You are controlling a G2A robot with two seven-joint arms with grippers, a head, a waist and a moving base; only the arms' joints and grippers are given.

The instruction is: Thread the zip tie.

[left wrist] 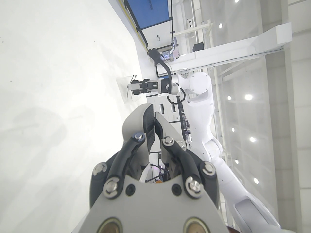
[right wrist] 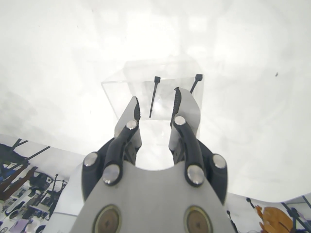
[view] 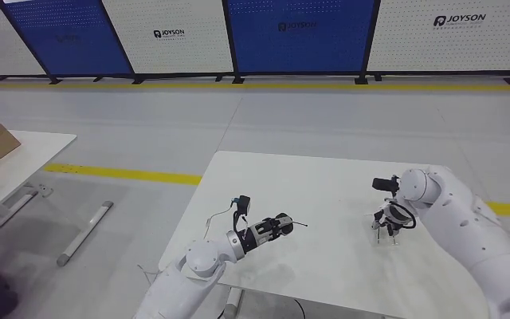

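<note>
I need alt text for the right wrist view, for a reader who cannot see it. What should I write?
The open right gripper points at a clear box on a white table. Two black zip ties lean in the box, heads up; one shows between the fingers, the other past one finger.

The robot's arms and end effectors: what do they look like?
The left arm and the right arm have rounded white shells and black wrist sections; a black bracket and a black cable sit at the right wrist. The left end effector and the right end effector each have a grey base, black links with silver pivots, and two grey fingers with ribbed black pads.
</note>
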